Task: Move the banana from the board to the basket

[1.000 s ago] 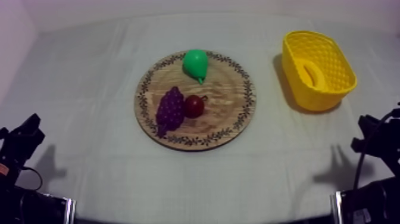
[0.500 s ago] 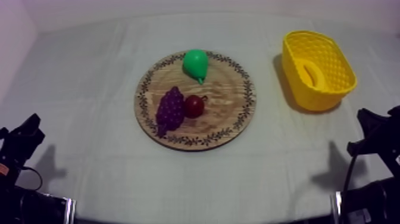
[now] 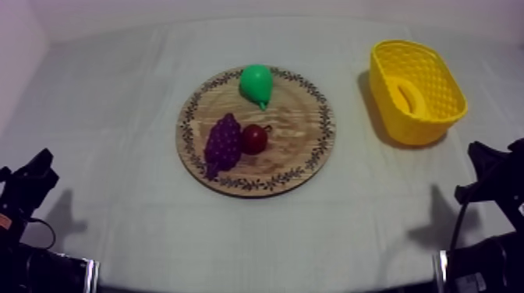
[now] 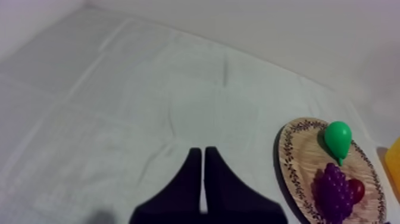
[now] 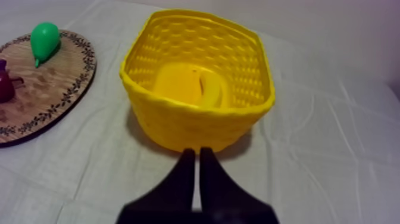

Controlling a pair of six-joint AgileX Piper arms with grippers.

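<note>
Lying inside yellow latticed basket (image 3: 427,125) at table's right side: yellow toy banana (image 3: 406,95), off round wooden board with patterned rim (image 3: 292,152). Board at table centre carries green pear (image 3: 256,82), purple bunch of grapes (image 3: 223,143), small red fruit (image 3: 254,139) touching grapes. Left gripper (image 4: 203,173) low over bare grey-white cloth (image 3: 117,117), black fingers (image 4: 189,182) pressed together in narrow wedge, holding nothing. Right gripper (image 5: 198,173) just in front of basket, fingers likewise together, holding nothing.
</note>
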